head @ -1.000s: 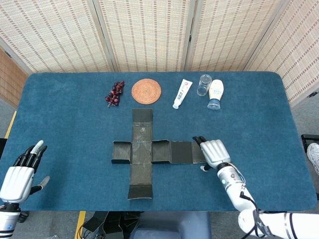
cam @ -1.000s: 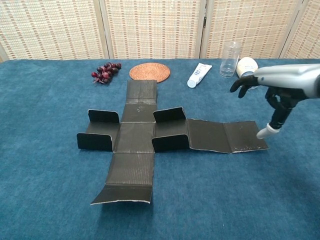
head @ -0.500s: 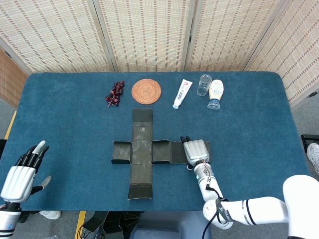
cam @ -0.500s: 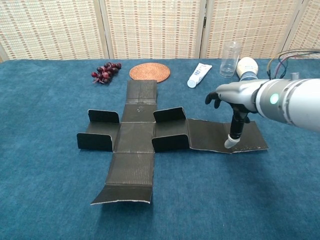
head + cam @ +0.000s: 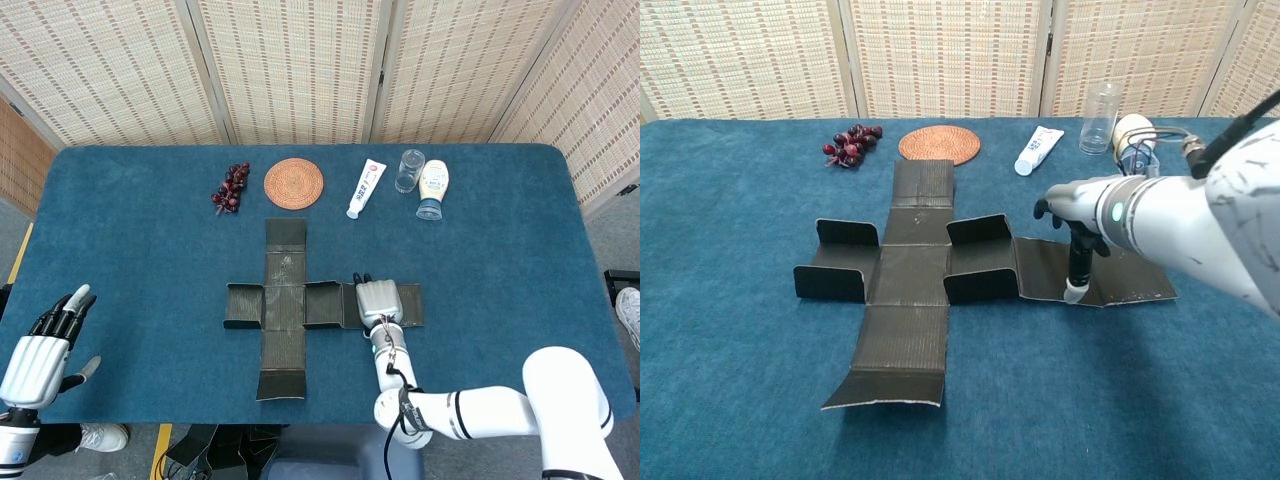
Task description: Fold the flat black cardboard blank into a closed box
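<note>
Blue cloth covers the bench [image 5: 120, 230], and at its near left corner the left hand [image 5: 40, 350] hovers palm-down with its fingers [image 5: 62, 312] straight, close together and holding nothing; only the head view shows it. Along the far edge, left to right, lie a bunch of dark grapes [image 5: 231, 187], a round woven coaster [image 5: 293, 183], a white tube [image 5: 366, 188], a clear glass [image 5: 409, 170] and a white bottle [image 5: 433, 189] lying on its side. The black cardboard blank [image 5: 283, 305] lies in the middle of the bench as a cross: its long axis runs from the far side, near the coaster, toward the robot, and another long arm runs left to right. The chest view shows what the head view flattens: the small flaps [image 5: 980, 230] beside the centre panel stand upright, and the near end flap [image 5: 883, 388] tilts off the cloth. The right hand [image 5: 378, 301] is over the right arm of the blank, and in the chest view one downward-pointing digit touches the panel near its front edge [image 5: 1076, 290] while the other fingers [image 5: 1045, 206] curl forward, gripping nothing.
</note>
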Robot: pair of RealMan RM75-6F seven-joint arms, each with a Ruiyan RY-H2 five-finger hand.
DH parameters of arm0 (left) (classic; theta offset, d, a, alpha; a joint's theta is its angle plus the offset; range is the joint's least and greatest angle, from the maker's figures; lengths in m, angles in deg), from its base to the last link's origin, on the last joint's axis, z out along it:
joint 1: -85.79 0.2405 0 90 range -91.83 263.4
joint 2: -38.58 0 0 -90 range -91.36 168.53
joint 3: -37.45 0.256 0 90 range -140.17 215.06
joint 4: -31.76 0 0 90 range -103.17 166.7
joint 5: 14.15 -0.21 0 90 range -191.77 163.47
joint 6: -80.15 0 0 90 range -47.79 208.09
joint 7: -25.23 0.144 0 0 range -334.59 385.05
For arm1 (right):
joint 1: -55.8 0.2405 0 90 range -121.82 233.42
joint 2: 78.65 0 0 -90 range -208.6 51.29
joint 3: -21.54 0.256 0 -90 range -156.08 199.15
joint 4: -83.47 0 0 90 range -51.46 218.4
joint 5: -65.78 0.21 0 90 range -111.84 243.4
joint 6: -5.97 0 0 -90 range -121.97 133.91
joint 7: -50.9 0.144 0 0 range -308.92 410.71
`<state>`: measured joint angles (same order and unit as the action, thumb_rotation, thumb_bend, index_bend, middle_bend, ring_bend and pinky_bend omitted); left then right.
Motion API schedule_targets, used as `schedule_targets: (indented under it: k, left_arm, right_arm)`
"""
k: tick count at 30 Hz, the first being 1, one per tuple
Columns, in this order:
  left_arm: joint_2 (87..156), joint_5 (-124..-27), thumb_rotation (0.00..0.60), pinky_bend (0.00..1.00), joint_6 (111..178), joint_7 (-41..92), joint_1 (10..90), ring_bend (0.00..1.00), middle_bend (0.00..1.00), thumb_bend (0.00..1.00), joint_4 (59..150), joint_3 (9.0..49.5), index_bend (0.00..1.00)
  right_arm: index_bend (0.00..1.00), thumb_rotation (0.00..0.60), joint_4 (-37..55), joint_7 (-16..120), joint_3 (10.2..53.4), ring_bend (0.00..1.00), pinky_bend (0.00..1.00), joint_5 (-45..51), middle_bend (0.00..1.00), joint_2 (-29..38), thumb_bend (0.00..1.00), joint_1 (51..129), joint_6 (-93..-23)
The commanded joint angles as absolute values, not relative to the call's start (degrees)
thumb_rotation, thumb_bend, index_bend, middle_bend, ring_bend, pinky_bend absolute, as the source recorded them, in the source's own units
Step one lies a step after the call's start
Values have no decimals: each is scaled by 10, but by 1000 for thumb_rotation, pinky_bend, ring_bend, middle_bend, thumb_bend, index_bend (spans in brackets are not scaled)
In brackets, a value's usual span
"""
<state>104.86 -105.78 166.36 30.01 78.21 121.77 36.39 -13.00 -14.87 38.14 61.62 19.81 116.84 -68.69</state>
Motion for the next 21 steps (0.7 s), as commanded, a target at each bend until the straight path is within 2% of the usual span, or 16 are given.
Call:
schedule_targets:
  k: [1,21]
  left_arm:
    - [1049,-1057,600,200,1662,299,782,66,16,199,1215,364,31]
    - [1053,-1056,600,200,1659,272,779,65,14,199,1192,366,31]
  right_arm:
    - [55,600,-116,-162,385,751,934,627,124,211,0,1178,-693]
    - [55,600,-47,-225,400,751,934,663,121,268,0,1208,-713]
